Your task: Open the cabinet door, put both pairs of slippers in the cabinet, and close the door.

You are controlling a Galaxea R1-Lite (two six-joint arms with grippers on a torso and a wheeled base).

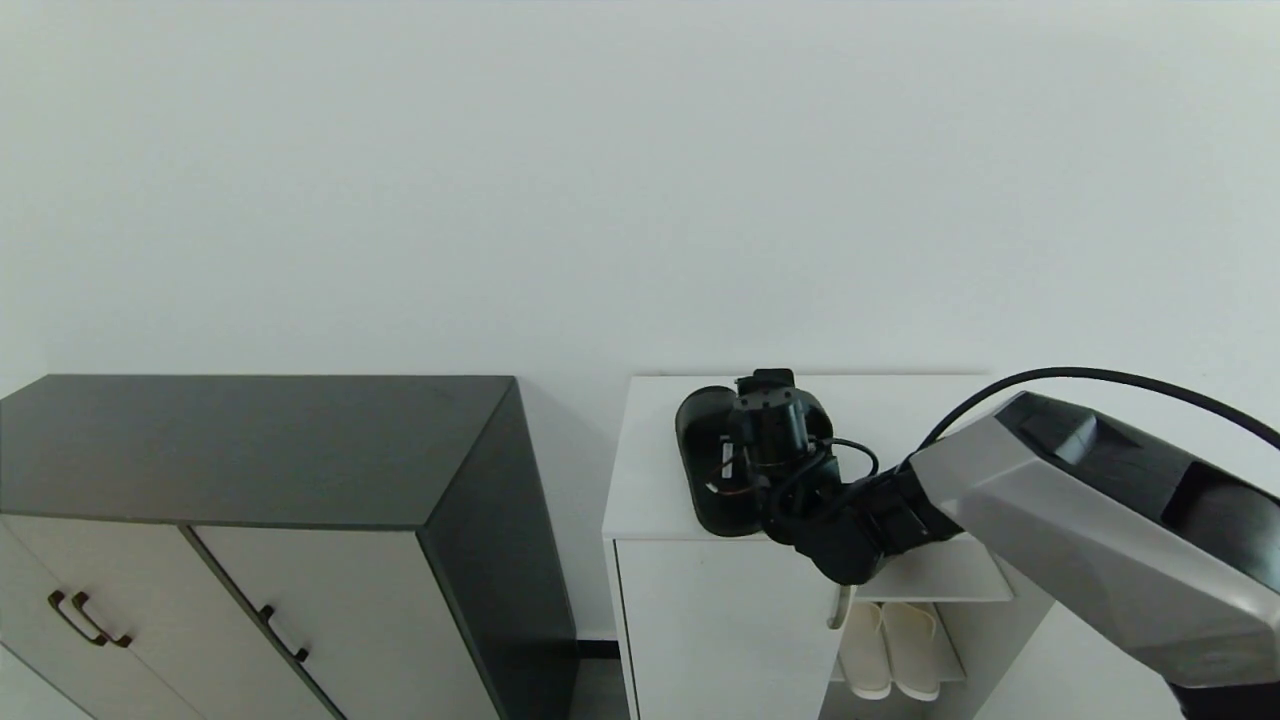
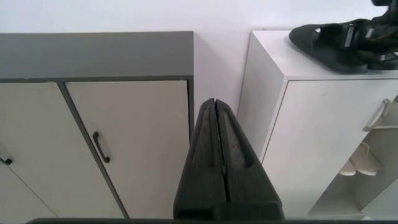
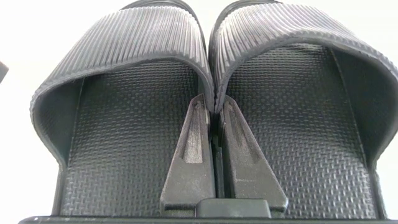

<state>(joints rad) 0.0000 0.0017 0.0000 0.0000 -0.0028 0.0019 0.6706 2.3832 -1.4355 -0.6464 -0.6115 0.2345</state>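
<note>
While white slippers [image 1: 890, 650] sit inside the open cabinet [image 1: 650, 480], your right gripper [image 3: 214, 102] clamps the inner edges of the black slippers [image 3: 118, 155] on its top, so next likely lift both and lower them inside.

The black slippers [image 3: 118, 143] show ribbed straps and finely dimpled footbeds; the white cabinet [image 1: 725, 625] holds a pale pair [image 1: 890, 650], seemingly cream. Left, a second cabinet [image 1: 250, 450]: charcoal top, beige doors [image 1: 330, 600], dark handles [image 1: 283, 633].
</note>
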